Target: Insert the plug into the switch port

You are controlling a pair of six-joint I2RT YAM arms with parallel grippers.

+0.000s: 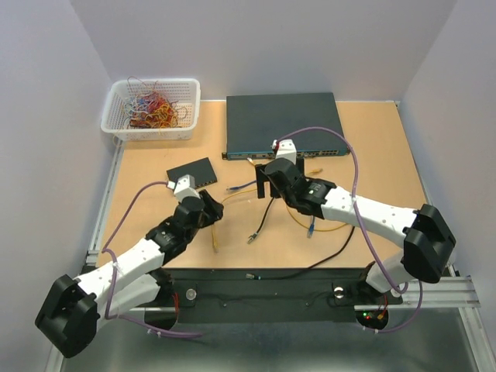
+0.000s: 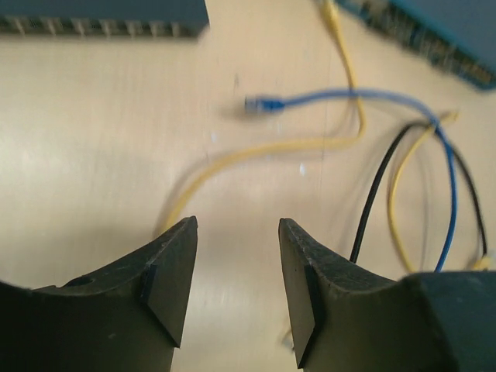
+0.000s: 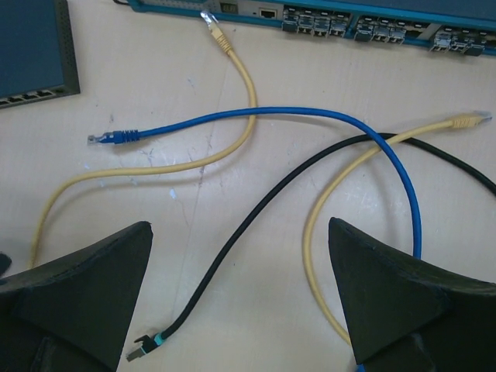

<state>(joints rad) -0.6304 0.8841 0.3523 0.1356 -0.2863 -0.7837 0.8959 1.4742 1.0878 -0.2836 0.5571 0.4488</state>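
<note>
The small flat black box (image 1: 192, 173) lies left of centre, with its row of ports along the near edge; the ports also show in the left wrist view (image 2: 101, 25) and the right wrist view (image 3: 31, 94). Loose cables lie in front of it: a blue plug (image 1: 231, 187) (image 2: 260, 104) (image 3: 116, 138), a black plug (image 1: 250, 240) (image 3: 143, 350) and a yellow cable (image 2: 256, 151). My left gripper (image 1: 213, 208) (image 2: 238, 221) is open and empty above the table, near the yellow cable. My right gripper (image 1: 266, 190) (image 3: 240, 223) is wide open and empty above the black cable.
The large dark grey-blue rack switch (image 1: 283, 124) (image 3: 349, 19) stands at the back centre. A white basket (image 1: 151, 108) of coloured wires stands at the back left. Another yellow plug (image 3: 469, 120) and a second blue plug (image 1: 310, 229) lie to the right.
</note>
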